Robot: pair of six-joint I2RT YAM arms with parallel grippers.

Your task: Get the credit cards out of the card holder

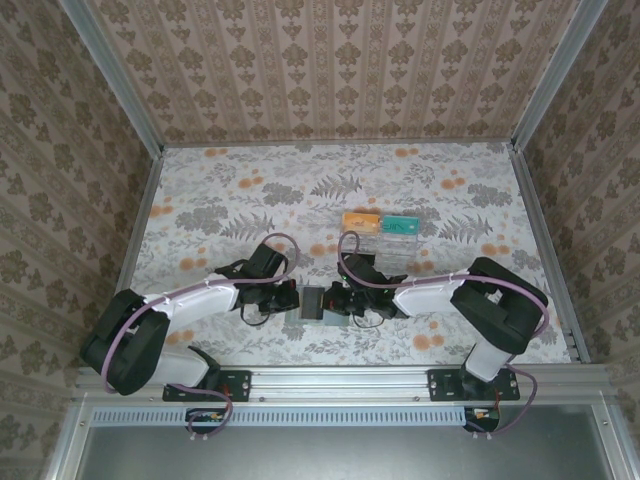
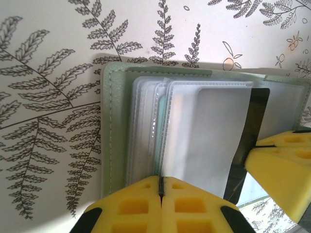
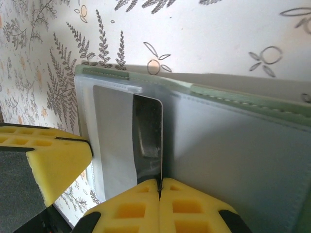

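Out already, lying on the tray (image 1: 390, 246): orange card (image 1: 358, 218) and teal card (image 1: 402, 225). Left to pull, it seems: a dark card (image 3: 148, 136) inside the wallet (image 1: 313, 302), low on the surface (image 1: 250, 190). Pinched tight: wallet by left gripper (image 2: 160, 187), dark card by right gripper (image 3: 159, 187).

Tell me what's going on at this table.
The left end effector is shut on the clear sleeves of the open card holder. The right end effector is shut on it where a dark card sits in a sleeve. An orange card and a teal card lie at the clear tray farther back.
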